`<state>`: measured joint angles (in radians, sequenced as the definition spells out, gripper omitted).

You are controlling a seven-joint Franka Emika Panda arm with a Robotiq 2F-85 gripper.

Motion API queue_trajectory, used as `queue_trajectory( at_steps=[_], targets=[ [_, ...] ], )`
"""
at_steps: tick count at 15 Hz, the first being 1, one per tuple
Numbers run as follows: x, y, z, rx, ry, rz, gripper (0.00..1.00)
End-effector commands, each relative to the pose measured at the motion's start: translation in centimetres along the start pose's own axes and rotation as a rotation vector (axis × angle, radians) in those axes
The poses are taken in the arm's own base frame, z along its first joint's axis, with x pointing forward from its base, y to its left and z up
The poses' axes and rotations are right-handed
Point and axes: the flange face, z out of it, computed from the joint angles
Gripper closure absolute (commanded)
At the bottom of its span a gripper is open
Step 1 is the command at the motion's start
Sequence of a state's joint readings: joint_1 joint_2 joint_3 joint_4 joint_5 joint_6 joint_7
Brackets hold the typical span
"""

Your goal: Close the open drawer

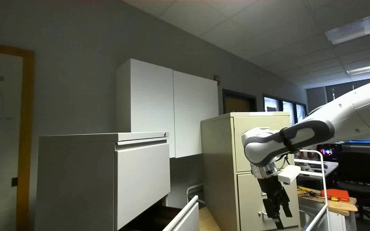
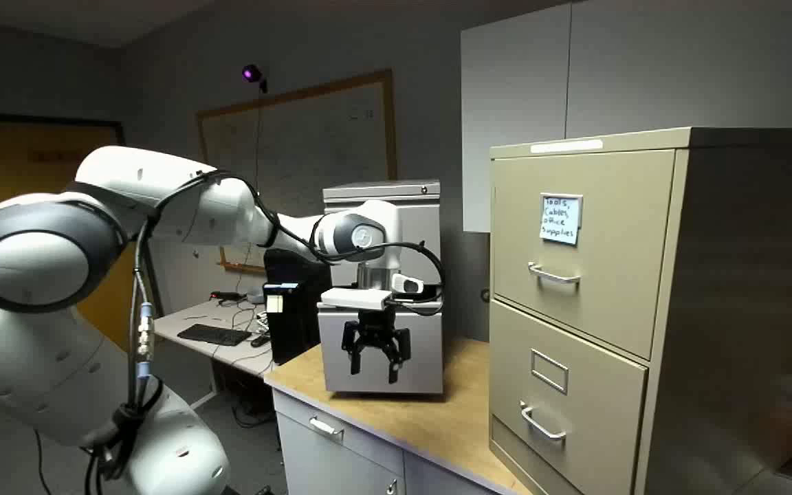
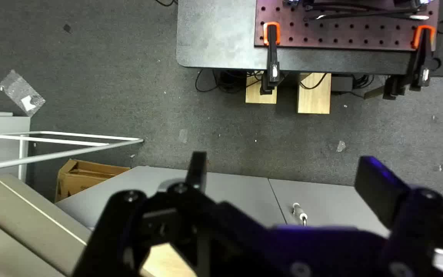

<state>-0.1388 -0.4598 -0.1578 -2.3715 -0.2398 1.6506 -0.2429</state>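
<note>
Across from the jaws, well apart | drawer [image 1: 189, 220] pulled out | jaws spread wide

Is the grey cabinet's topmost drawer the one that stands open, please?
No, in an exterior view the topmost drawer sits shut, while the lower drawer juts out beneath it.

Ceiling lights [image 1: 361, 28] glow, the grey wall [image 1: 75, 80] is dim, and the wrist view's gripper [image 3: 283, 159] seems out of focus

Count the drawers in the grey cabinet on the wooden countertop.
2 visible: the top drawer, shut, and beneath it the open drawer. Any lower ones may be hidden.
</note>
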Motion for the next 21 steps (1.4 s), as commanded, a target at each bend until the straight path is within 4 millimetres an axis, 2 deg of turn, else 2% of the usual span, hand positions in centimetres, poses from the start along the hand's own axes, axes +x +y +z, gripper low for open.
queue_trajectory(
  at_steps=[1, 7, 10, 13, 17, 18, 19, 21],
  targets=[
    [0.0, 0.0, -0.1, 0.000, 0.002, 0.000, 0.00],
    [0.0, 0.0, -0.1, -0.001, 0.004, 0.001, 0.00],
    [0.5, 0.6, -0.4, 0.001, 0.017, 0.056, 0.00],
    [2.1, 1.0, -1.5, 0.022, 0.105, 0.070, 0.00],
    [6.4, 0.8, -3.4, 0.072, 0.267, 0.057, 0.00],
    [7.7, 0.7, -3.7, 0.095, 0.302, 0.054, 0.25],
    [9.0, 0.6, -4.0, 0.112, 0.334, 0.053, 0.27],
    [11.4, 0.7, -4.1, 0.151, 0.389, 0.051, 0.40]
  ],
)
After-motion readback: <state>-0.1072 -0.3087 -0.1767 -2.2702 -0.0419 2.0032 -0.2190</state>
